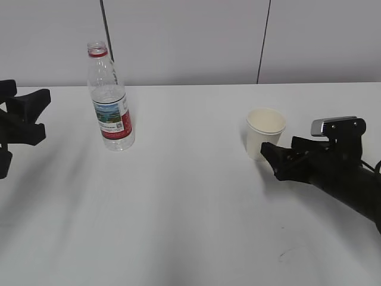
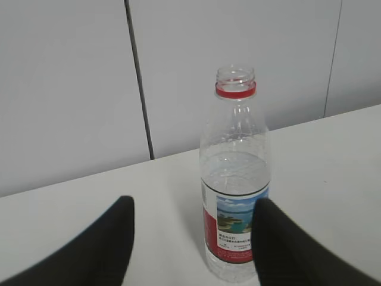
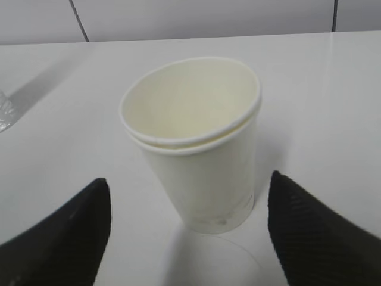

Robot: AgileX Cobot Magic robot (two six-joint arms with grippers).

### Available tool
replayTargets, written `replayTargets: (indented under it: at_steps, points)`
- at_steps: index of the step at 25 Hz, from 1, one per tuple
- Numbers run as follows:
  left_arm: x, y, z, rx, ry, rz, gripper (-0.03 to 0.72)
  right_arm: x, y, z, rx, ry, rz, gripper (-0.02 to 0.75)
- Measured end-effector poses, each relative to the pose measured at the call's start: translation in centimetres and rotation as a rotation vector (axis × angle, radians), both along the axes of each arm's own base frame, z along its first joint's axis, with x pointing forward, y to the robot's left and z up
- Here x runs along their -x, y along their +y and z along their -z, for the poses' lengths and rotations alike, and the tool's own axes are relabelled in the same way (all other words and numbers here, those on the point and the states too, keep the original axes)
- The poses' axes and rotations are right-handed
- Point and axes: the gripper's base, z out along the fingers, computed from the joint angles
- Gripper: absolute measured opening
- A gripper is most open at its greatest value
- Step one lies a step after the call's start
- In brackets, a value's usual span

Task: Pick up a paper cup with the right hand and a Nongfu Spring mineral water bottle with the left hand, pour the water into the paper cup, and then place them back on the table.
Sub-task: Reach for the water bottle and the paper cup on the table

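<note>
The desk (image 1: 190, 196) is a plain white surface running the full width of the exterior view, with a pale panelled wall (image 1: 190, 36) behind it and a small dark scuff (image 1: 287, 255) near the front right.

The right hand (image 1: 277, 156) lies low over the desk at the right of the exterior view, a silver-grey block on its wrist. Its fingers (image 3: 71, 232) stand wide apart in the right wrist view, one on each side of the paper cup, gripping nothing.

The left hand (image 1: 33, 116) sits at the far left edge of the exterior view, well apart from the bottle. Its fingers (image 2: 95, 250) are spread and grip nothing; the bottle shows between them in the left wrist view, further back.

The Nongfu Spring mineral water bottle (image 1: 109, 98) stands upright on the desk, left of centre, uncapped, red ring at the neck, red-and-white label facing forward. The water (image 2: 235, 179) fills it to roughly half height.

The paper cup (image 1: 265, 132) stands upright on the desk right of centre, just ahead of the right hand's fingertips. Contact cannot be determined. A doubled rim (image 3: 190, 128) shows, as of two nested cups. Its interior appears dry.
</note>
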Motion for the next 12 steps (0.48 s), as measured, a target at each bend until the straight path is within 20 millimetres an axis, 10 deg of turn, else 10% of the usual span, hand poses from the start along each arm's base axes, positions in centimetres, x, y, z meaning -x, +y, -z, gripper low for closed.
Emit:
replayTargets:
  at_steps: [12]
  points:
    - [0.0,-0.1,0.0,-0.005,-0.001,0.007,0.386,-3.1,0.5,2.2,0.004,-0.012,-0.031,0.607]
